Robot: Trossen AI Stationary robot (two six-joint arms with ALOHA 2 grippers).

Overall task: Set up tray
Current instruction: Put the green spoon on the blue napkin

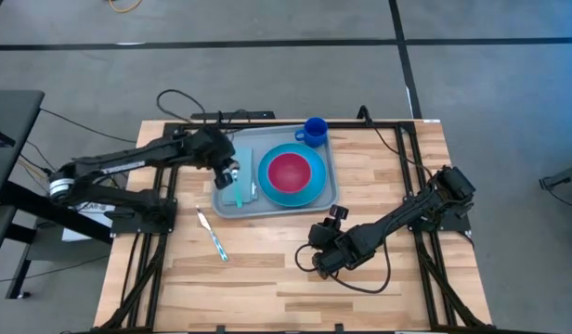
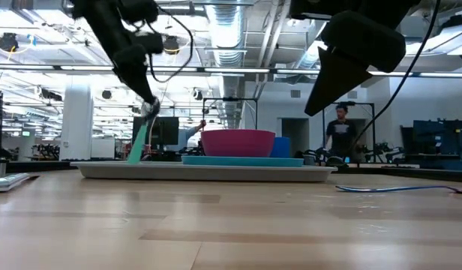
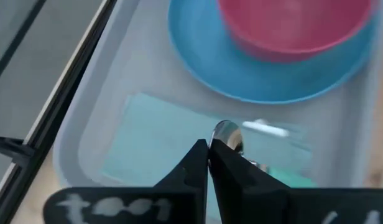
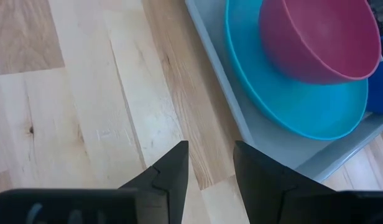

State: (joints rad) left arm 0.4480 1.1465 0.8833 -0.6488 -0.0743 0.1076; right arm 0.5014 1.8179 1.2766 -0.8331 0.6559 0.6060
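Note:
The pale grey-blue tray lies at the table's middle. It carries a bright blue plate with a pink bowl, a blue cup in its far right corner and a flat teal napkin on its left part. My left gripper hangs over that napkin, shut on a spoon with a teal handle. My right gripper is open over bare wood near the tray's near right corner, with nothing between its fingers. My left gripper pinches the spoon between its two fingertips just behind the metal bowl, which sticks out past them. The fingers slant down from the table's left. The teal handle hangs below them toward the napkin; whether its end touches cannot be told.
A second utensil with a light blue handle lies on the wood off the tray's near left corner. Black frame rails run along both table sides. Open wood spreads along the near half of the table.

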